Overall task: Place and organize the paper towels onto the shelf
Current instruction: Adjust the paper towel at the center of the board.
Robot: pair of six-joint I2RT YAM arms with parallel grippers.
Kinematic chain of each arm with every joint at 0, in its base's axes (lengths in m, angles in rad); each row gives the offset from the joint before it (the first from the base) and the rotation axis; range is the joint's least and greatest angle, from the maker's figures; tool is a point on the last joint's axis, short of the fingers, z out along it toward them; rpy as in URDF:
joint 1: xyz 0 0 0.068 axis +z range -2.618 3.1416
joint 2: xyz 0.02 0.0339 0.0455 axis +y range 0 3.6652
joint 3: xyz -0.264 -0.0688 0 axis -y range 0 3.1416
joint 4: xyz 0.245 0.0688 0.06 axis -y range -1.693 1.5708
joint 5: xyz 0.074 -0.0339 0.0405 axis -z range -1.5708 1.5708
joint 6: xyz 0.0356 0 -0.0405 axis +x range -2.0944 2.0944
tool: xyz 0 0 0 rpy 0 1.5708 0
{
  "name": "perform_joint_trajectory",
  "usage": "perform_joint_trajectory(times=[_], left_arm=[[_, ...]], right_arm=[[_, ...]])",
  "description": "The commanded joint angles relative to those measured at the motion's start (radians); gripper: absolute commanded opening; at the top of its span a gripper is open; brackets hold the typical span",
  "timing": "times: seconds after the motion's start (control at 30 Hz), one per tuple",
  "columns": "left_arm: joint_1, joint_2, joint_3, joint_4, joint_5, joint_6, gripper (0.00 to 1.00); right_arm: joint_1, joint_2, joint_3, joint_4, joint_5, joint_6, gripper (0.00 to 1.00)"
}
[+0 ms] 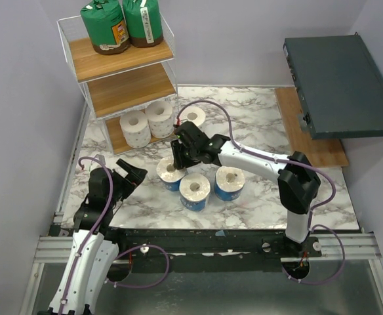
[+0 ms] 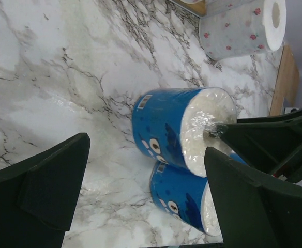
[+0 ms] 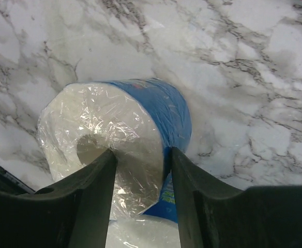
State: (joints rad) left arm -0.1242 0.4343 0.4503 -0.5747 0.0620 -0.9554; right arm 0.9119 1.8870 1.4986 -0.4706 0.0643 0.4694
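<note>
Three blue-wrapped paper towels stand in a cluster on the marble table. My right gripper point(image 1: 177, 161) reaches down on the left one point(image 1: 170, 174). One finger sits in its core, the other presses its blue outside point(image 3: 177, 113); the jaws are shut on that wall point(image 3: 140, 157). The other two blue rolls point(image 1: 195, 191) point(image 1: 229, 183) stand beside it. The shelf point(image 1: 132, 88) at the far left carries two green rolls point(image 1: 104, 25) on top and two white rolls point(image 1: 134, 127) at the bottom. My left gripper point(image 1: 129, 174) hangs open left of the cluster, its jaws point(image 2: 146, 155) empty.
A loose white roll point(image 1: 192, 117) stands on the table just right of the shelf's foot. A dark grey flat box point(image 1: 342, 85) lies at the far right above a wooden board point(image 1: 309, 141). Purple walls close the left and back.
</note>
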Motion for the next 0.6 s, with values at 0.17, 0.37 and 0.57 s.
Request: perform_joint_trajectory(times=[0.17, 0.37, 0.57], left_arm=[[0.006, 0.027, 0.003, 0.077, 0.127, 0.042, 0.98], [0.006, 0.069, 0.040, 0.026, 0.117, 0.099, 0.98], [-0.041, 0.100, 0.095, -0.003, 0.066, 0.120, 0.98]], right_arm=[[0.061, 0.040, 0.080, -0.068, 0.002, -0.002, 0.47], [0.061, -0.015, 0.084, -0.090, 0.093, 0.015, 0.77], [0.061, -0.079, 0.112, -0.127, 0.186, 0.026, 0.90]])
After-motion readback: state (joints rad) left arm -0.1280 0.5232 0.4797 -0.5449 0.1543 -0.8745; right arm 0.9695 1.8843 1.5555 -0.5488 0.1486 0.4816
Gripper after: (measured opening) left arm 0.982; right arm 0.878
